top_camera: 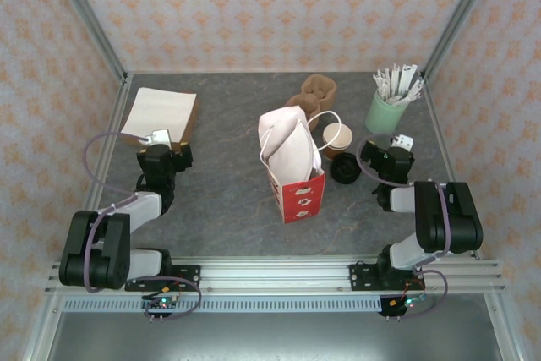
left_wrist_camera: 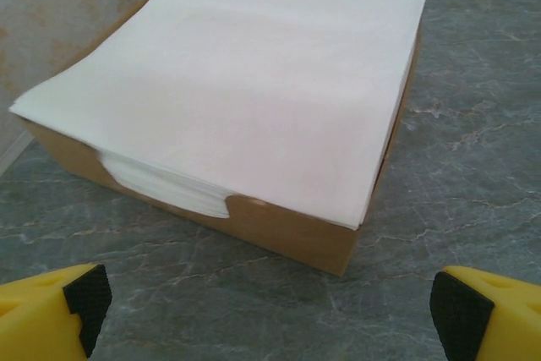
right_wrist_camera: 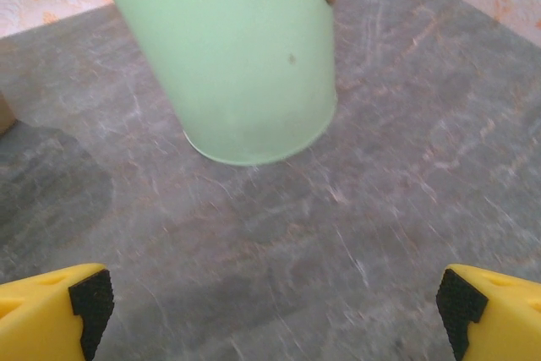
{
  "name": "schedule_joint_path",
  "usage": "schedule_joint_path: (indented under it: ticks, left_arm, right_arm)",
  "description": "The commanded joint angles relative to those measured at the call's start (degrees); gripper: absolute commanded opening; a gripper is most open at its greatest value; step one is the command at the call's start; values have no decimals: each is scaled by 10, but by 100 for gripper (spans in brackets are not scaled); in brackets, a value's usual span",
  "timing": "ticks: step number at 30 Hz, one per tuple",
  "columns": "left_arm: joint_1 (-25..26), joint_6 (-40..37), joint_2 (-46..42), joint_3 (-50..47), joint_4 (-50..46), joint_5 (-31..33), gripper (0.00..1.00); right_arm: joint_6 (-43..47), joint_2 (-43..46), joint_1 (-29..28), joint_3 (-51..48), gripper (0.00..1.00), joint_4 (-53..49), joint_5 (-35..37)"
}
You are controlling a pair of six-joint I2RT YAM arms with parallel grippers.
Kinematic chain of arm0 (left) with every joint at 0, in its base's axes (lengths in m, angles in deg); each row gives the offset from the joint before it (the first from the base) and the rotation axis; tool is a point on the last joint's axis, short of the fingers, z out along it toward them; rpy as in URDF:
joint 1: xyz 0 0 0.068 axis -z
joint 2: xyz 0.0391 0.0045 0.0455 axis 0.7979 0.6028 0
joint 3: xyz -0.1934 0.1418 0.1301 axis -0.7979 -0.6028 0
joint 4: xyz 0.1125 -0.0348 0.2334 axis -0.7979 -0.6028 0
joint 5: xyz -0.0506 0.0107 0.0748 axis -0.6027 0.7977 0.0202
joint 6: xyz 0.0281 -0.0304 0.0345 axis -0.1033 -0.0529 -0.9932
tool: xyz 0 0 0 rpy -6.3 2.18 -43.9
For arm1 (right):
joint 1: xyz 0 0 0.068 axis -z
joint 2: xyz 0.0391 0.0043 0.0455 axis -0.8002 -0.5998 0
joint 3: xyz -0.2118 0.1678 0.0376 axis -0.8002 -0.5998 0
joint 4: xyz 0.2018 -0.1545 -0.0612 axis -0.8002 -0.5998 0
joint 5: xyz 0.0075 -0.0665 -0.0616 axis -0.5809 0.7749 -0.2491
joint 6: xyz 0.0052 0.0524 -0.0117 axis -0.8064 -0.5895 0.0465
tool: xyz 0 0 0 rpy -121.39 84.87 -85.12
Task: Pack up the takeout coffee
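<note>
Left gripper jaws wide, empty, facing napkin box. Bag upright mid-table. Coffee on table just right of bag, black lid beside it. Right gripper wide, empty, near green cup.

Soft, even light is filling the overhead view, leaving faint shadows. The white napkin stack is glaring slightly; the mint-green cup is looking blurred on the partly shadowed bench.
</note>
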Motion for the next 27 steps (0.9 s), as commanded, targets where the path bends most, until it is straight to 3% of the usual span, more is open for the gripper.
schedule_joint_path:
  ticks: [1, 6, 7, 10, 27]
  left_arm:
    - [6, -3, 25, -14, 113, -24, 100]
    - [25, -35, 107, -20, 203, -38, 100]
    - [26, -36, 98, 2, 146, -46, 100]
    - [22, -26, 108, 31, 101, -31, 100]
    - [24, -28, 109, 30, 105, -25, 100]
  right_arm:
    - [21, 0, -17, 27, 99, -20, 27]
    - [24, 0, -20, 25, 99, -14, 28]
    - [25, -1, -21, 26, 99, -15, 28]
    - [26, -1, -22, 27, 99, -17, 30]
    - [40, -3, -27, 35, 99, -29, 18]
